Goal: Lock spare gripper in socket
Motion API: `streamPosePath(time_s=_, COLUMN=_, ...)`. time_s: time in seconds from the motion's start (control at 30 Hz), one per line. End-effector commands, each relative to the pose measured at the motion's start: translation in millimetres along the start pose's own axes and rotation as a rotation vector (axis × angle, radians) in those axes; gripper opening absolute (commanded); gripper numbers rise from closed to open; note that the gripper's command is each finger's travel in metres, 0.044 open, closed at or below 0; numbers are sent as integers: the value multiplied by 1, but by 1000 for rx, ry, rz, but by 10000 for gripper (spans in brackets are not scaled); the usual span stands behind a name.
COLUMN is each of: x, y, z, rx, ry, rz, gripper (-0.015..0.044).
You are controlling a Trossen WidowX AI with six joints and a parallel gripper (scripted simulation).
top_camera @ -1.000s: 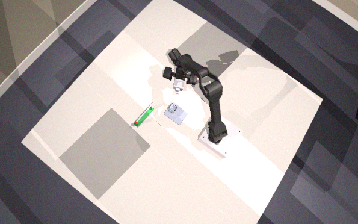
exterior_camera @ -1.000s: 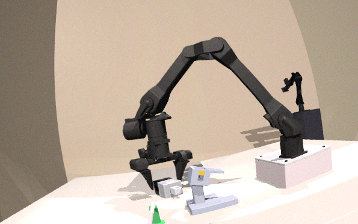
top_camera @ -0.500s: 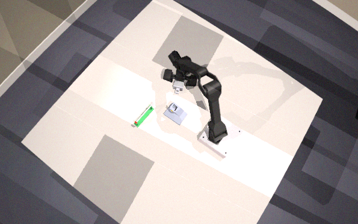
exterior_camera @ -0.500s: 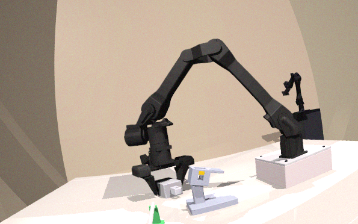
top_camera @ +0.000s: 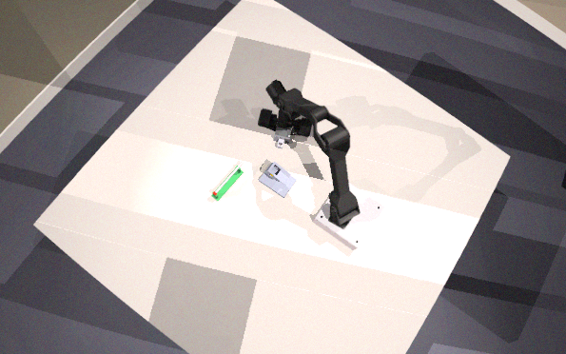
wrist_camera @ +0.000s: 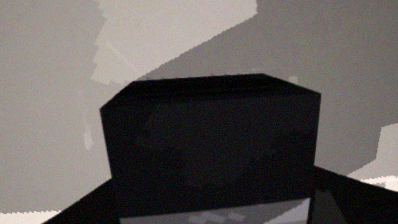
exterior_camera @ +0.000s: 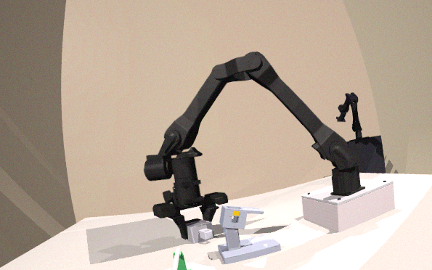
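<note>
A glossy green wedge (top_camera: pixel 230 185) (exterior_camera: pixel 181 263) carries a slim white rod. Beyond, right, the smooth blue-grey mount (top_camera: pixel 283 184) (exterior_camera: pixel 250 251) shows a boxy socket with a yellow patch. Left of it, the black claw (top_camera: pixel 283 134) (exterior_camera: pixel 197 229) (wrist_camera: pixel 204 168) grips the spare gripper (top_camera: pixel 281 141) (exterior_camera: pixel 195 234) (wrist_camera: pixel 204 168), blocky, pale grey, stub-nosed.

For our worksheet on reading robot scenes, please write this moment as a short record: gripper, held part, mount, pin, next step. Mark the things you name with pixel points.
gripper: shut on the spare gripper (top_camera: pixel 281 142) (exterior_camera: pixel 196 232)
held part: pale grey block with a smaller block projecting
mount: grey-blue (top_camera: pixel 283 186) (exterior_camera: pixel 250 251), standing beside the held part
pin: white, lying along the green holder (top_camera: pixel 228 186) (exterior_camera: pixel 181 263)
next step: probably lift, then align with the socket
</note>
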State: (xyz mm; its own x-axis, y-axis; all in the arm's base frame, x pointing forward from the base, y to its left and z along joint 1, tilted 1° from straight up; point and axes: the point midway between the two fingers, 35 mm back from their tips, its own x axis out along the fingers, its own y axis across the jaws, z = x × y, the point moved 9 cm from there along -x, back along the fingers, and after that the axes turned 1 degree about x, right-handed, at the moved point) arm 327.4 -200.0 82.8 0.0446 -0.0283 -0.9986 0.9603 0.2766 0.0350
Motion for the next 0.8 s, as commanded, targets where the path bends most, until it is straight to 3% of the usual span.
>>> streamPosePath(time_s=0.0, x=-9, y=0, z=0, rx=4, ry=-1, rz=-1, gripper=98)
streamPosePath(time_s=0.13, x=-32, y=1, z=0, rx=4, ry=-1, rz=-1, gripper=0)
streamPosePath(time_s=0.27, x=-49, y=0, z=0, rx=4, ry=-1, rz=-1, gripper=0)
streamPosePath(time_s=0.77, x=-43, y=-1, z=-3, rx=308, ry=1, rz=-2, gripper=0)
